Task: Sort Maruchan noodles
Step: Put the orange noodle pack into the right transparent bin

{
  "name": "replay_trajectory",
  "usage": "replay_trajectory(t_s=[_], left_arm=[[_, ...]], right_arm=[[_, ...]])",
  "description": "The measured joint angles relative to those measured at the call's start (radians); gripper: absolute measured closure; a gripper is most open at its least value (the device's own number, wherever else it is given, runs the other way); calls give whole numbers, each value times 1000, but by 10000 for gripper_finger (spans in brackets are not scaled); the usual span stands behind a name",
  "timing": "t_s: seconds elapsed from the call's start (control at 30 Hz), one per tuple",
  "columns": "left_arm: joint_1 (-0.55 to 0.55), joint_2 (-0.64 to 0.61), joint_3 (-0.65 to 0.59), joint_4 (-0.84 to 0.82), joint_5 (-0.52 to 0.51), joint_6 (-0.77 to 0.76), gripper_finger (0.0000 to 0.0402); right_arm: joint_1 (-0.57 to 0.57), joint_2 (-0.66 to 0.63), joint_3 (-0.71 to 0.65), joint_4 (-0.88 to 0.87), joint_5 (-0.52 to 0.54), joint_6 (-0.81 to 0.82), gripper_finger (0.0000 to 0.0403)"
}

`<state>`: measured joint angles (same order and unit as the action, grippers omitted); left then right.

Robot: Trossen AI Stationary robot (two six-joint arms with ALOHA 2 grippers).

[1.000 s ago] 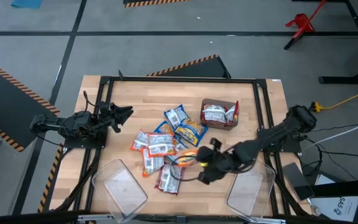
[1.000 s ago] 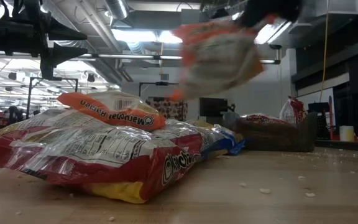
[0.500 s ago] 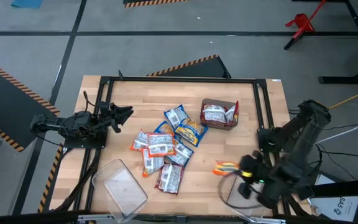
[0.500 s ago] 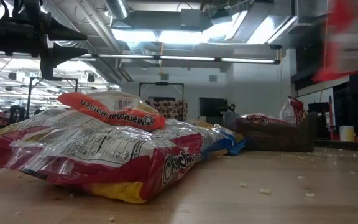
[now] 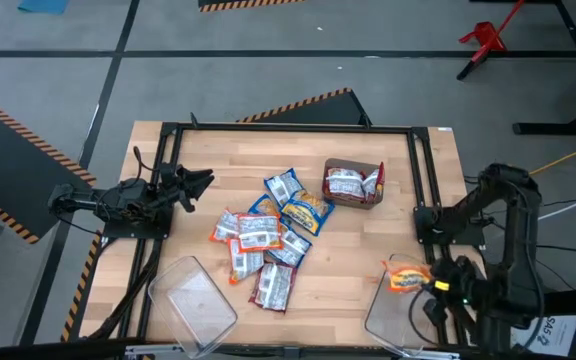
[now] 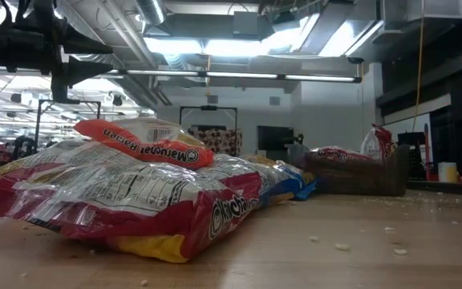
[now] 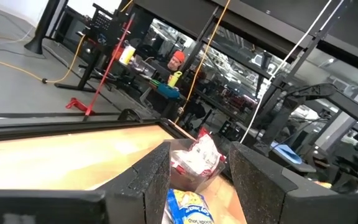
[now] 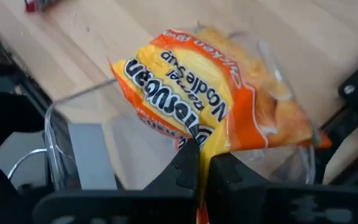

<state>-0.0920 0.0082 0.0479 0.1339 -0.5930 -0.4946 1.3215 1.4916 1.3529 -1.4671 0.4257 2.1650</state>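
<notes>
Several Maruchan noodle packets lie heaped mid-table. In the low view a red one lies in front with an orange one on top. My right gripper is shut on one orange packet above the right clear bin near the table's near right corner. My left gripper waits open at the table's left side, pointing at the heap. Its wrist view looks between the fingers at a blue packet and the brown box. My right gripper pinches the orange packet by one edge between its two fingers. The packet is lifted clear and spreads out beyond the fingertips, over the bin's rim. One layer or several, I cannot tell.
A small brown cardboard box with packets in it stands right of the heap toward the far side. A second clear bin sits by the near left edge. A black frame runs around the table. Bare wood lies between heap and right bin.
My right gripper has carried the orange packet away from the heap toward the table's near right corner. It has swung from beside the heap to over the right bin and stayed shut on the packet. The packet has left the low view. The left arm has kept still.
</notes>
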Motion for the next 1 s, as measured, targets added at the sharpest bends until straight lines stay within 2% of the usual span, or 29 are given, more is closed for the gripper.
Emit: replay_trajectory(t_s=[0.2, 0.53, 0.63, 0.83, 1.0], left_arm=[[0, 0, 0, -3, -1, 1, 243], [0, 0, 0, -3, -2, 0, 243], [0, 0, 0, -3, -2, 0, 243], [0, 0, 0, -3, -2, 0, 243], [0, 0, 0, -7, -13, 8, 243]], right_arm=[[0, 77, 0, 31, -60, -19, 403], [-15, 211, -1, 80, -60, -15, 403], [-28, 228, -1, 98, -67, -16, 403], [-26, 242, -1, 126, -145, -19, 403], [-28, 242, -1, 132, -150, -19, 403]])
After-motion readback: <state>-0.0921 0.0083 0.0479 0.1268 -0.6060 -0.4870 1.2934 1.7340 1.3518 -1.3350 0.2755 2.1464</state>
